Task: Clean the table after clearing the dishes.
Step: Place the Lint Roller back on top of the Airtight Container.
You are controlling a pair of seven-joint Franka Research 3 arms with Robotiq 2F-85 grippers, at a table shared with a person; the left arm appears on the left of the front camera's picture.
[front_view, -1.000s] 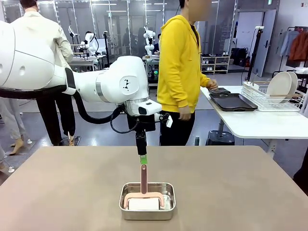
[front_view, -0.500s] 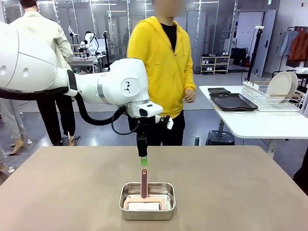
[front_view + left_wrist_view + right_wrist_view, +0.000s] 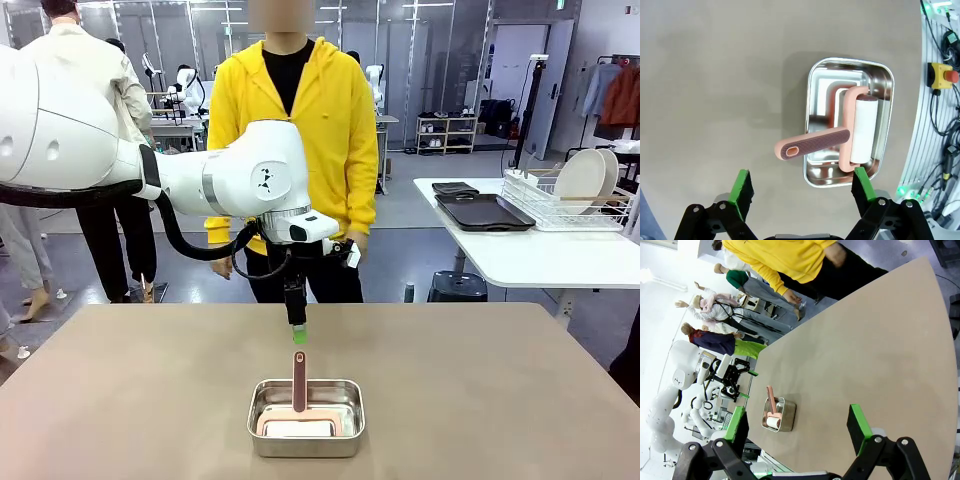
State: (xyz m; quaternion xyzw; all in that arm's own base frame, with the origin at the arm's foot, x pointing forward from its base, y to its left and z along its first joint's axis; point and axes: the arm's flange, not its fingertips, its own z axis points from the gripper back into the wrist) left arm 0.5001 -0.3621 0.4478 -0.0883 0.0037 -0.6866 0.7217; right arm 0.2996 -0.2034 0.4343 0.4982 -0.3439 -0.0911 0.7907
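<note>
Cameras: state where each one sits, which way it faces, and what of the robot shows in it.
Front view: between the arms, facing the person across the table; left arm, open left gripper.
Left wrist view: looks down on the steel tin holding the lint roller; open green-padded fingers.
Right wrist view: looks across the table; open right gripper.
Shared: all three show tin and roller.

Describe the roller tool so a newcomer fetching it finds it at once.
On the large greyish-brown table, near the robot's edge at the middle, sits a small rectangular steel tin. In it lies a lint roller with a white roll and a pink frame, its ribbed pink handle sticking up over the tin's rim, just below the open left gripper.
</note>
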